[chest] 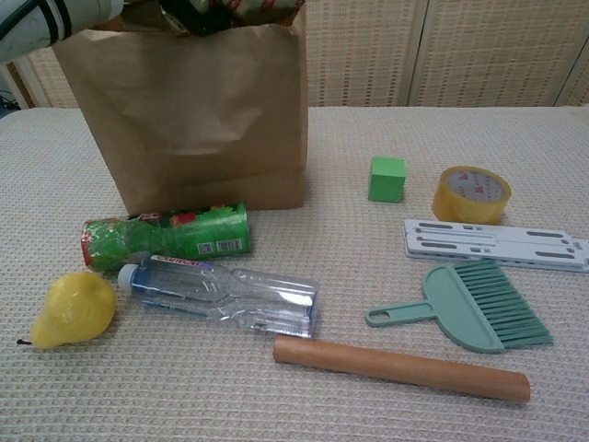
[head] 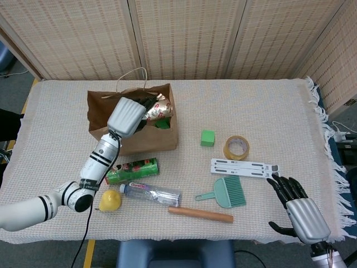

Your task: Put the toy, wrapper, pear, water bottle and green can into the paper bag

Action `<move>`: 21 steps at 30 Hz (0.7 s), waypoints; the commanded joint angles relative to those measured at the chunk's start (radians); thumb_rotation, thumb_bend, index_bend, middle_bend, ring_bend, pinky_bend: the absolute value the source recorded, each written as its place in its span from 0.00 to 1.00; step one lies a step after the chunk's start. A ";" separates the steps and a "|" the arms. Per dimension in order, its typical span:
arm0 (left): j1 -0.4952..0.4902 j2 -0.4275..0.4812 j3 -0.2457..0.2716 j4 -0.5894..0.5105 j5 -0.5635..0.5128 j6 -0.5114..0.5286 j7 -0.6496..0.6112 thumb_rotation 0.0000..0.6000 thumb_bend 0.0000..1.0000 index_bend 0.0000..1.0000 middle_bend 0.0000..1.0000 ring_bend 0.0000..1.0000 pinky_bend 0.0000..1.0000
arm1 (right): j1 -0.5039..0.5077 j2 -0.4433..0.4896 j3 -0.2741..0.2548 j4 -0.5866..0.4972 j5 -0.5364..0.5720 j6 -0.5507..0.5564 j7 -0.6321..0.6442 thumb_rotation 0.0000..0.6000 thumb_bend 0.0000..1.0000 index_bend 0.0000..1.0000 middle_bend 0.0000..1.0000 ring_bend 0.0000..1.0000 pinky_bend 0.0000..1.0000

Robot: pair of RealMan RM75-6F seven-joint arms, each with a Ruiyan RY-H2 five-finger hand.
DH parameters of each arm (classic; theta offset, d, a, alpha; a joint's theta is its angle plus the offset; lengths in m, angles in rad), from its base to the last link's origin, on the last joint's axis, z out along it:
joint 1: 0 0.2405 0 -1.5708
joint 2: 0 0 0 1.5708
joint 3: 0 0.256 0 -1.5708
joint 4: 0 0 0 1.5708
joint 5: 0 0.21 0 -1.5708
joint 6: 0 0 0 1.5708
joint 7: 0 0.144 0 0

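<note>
My left hand (head: 127, 116) reaches over the open top of the brown paper bag (head: 150, 139) and releases the crinkled silver wrapper (head: 157, 109) in its mouth. In the chest view its white wrist, dark fingers (chest: 198, 17) and the wrapper (chest: 267, 7) peek over the bag (chest: 184, 120). In front of the bag lie the green can (head: 134, 170) (chest: 166, 235), the water bottle (head: 153, 194) (chest: 225, 293) and the yellow pear (head: 110, 200) (chest: 74, 308). A green cube (head: 207, 138) (chest: 386, 178) sits right of the bag. My right hand (head: 295, 204) hovers at the front right corner, fingers spread, empty.
Right of the bag lie a tape roll (head: 236, 147), a white slotted bar (head: 244, 167), a teal hand brush (head: 226, 192) and a wooden rod (head: 201, 214). A woven screen stands behind the table. The cloth's fringed edge runs along the right side.
</note>
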 commanded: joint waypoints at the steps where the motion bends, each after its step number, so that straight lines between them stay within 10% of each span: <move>1: -0.009 -0.018 -0.011 -0.012 -0.045 0.004 0.024 1.00 0.37 0.11 0.08 0.07 0.29 | 0.001 -0.001 0.000 0.001 0.003 -0.002 -0.001 1.00 0.05 0.00 0.00 0.00 0.00; 13: 0.013 -0.020 -0.057 -0.063 -0.074 0.119 0.019 1.00 0.36 0.02 0.00 0.00 0.16 | 0.001 0.001 0.000 -0.002 -0.003 0.005 0.001 1.00 0.05 0.00 0.00 0.00 0.00; 21: 0.155 0.132 -0.102 -0.287 -0.078 0.245 -0.097 1.00 0.38 0.03 0.00 0.00 0.17 | -0.003 0.007 -0.010 -0.003 -0.024 0.009 0.008 1.00 0.05 0.00 0.00 0.00 0.00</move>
